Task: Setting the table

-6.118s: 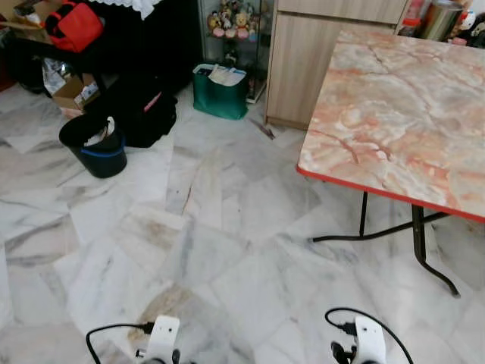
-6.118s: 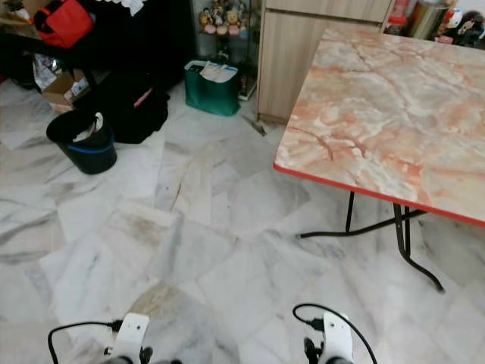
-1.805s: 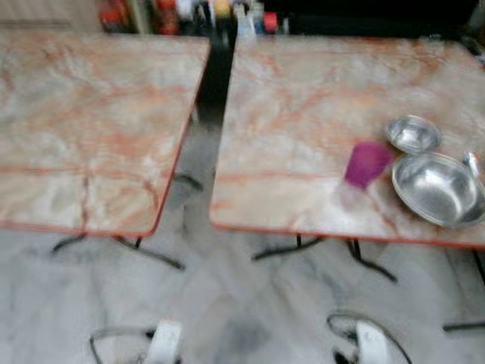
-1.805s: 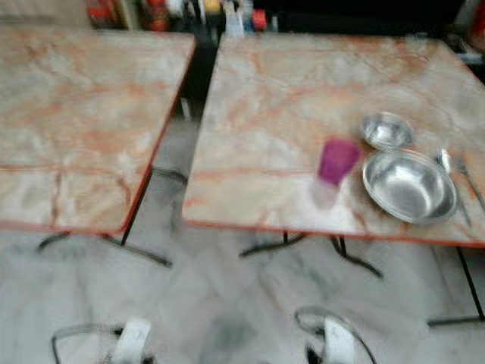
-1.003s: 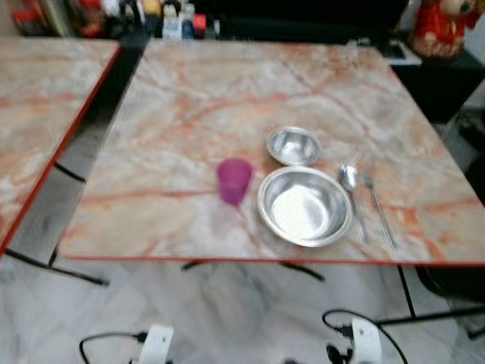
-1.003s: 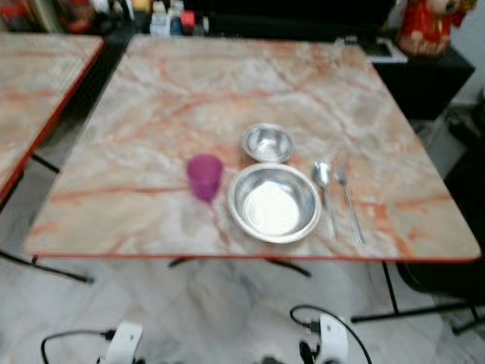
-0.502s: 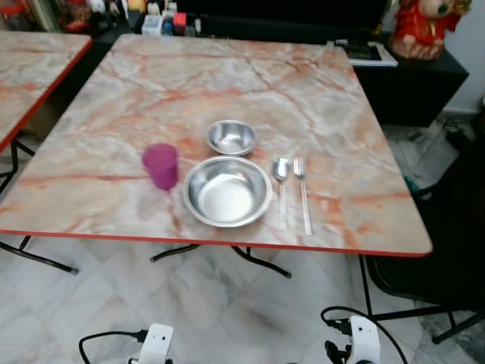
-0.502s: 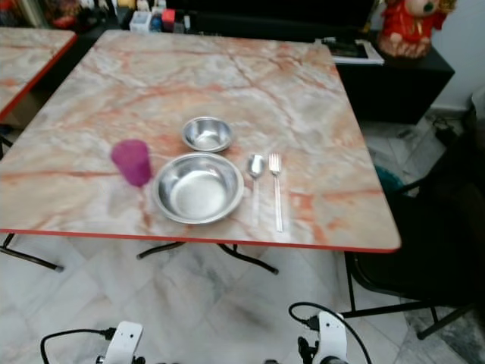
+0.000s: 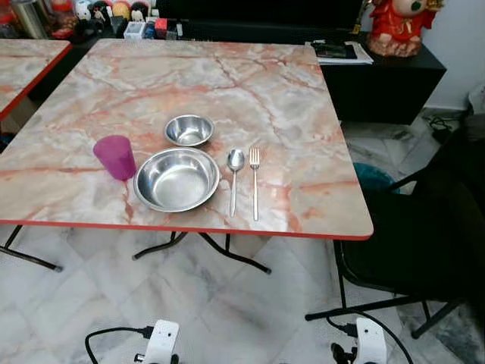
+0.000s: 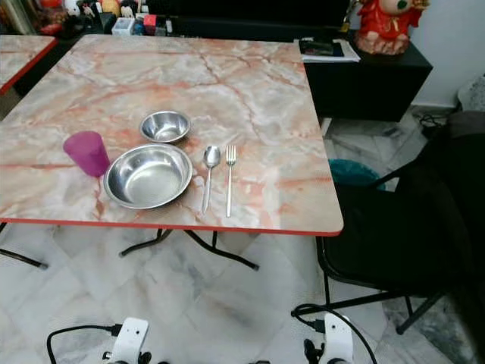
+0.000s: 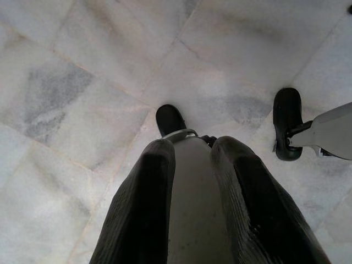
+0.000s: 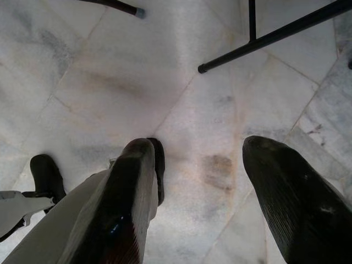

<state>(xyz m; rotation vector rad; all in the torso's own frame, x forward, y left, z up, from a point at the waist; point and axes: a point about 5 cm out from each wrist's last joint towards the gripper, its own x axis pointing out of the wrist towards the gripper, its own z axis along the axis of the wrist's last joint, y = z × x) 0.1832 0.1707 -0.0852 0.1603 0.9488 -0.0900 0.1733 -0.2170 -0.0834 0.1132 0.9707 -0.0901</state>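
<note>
Tableware sits near your side of the pink-veined marble table (image 9: 250, 83): a large steel bowl (image 9: 176, 179), a small steel bowl (image 9: 189, 130) just behind it, a purple plastic cup (image 9: 115, 157) to their left, a steel spoon (image 9: 235, 176) and fork (image 9: 255, 179) to their right. Your left gripper (image 11: 190, 154) hangs narrowly parted and empty above the white marble floor (image 9: 227, 311); your right gripper (image 12: 212, 159) hangs spread wide.

The head views are evenly and brightly lit and sharp. Soft glare is seen on the large bowl (image 9: 176, 180) and the table (image 9: 303, 189). The chair (image 9: 424, 243) at 3 o'clock is lost in darkness. Wrist-view fingers (image 11: 140, 220) are sharp.
</note>
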